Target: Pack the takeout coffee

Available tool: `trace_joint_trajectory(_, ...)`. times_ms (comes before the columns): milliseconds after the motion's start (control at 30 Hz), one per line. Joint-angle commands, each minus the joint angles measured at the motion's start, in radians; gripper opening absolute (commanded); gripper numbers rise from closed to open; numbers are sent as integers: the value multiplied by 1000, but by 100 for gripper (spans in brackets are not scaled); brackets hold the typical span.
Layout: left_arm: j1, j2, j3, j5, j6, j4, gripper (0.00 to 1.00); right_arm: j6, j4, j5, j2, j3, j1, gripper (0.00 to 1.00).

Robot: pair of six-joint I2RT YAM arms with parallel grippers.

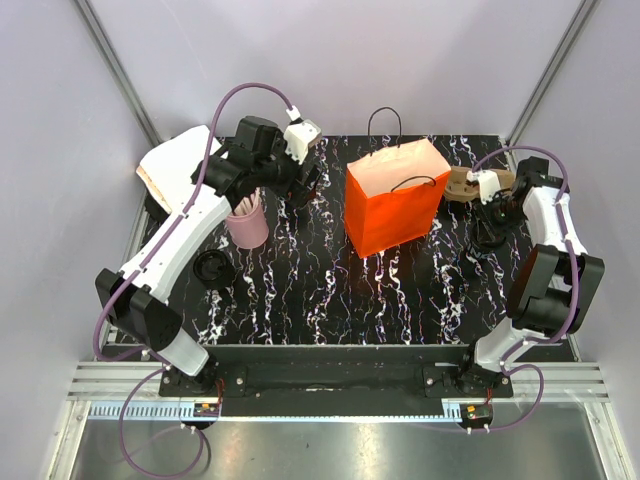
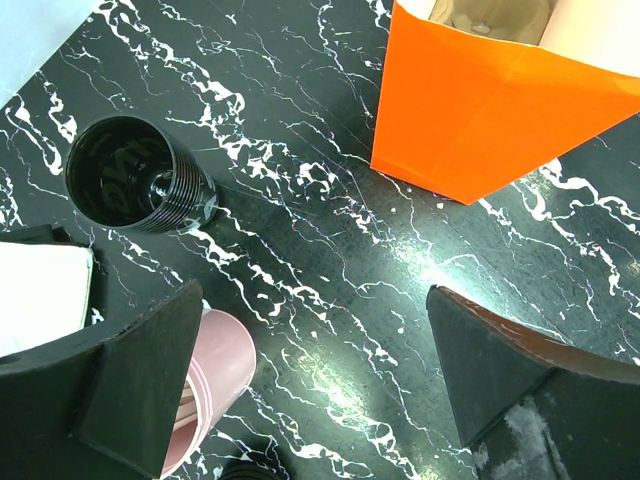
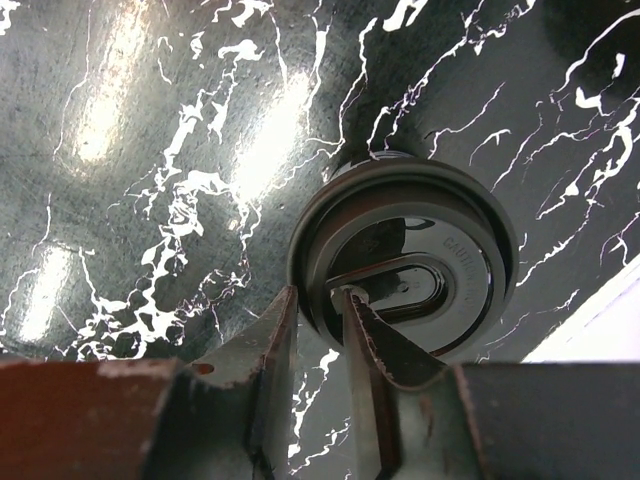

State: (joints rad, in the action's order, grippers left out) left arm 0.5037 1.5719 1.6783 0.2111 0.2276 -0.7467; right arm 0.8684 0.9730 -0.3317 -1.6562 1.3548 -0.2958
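Right tool (image 3: 316,293) astride takeout coffee (image 3: 440,230) rim; left tool (image 2: 312,295) spread wide.

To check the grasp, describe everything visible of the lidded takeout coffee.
The takeout coffee shows from above, mostly its lid: round, dark grey, plastic-looking, with a raised rim and an oval recess bearing embossed lettering. It stands upright on the black marbled table, right of the orange bag. The right end effector straddles its rim, one finger outside, one over the lid; firm contact cannot be told.
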Motion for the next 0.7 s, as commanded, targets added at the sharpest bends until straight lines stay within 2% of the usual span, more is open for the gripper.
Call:
trace_joint_trajectory(0,4,0,18,27,-13,35,99,27,29,10,1,50,-3,29)
trace_joint_trajectory(367,4,5,21,33,-14,32,99,20,70,28,1,81,-3,21)
trace_joint_trajectory(667,4,2,21,33,-14,30,99,30,84,36,-14,66,-3,24)
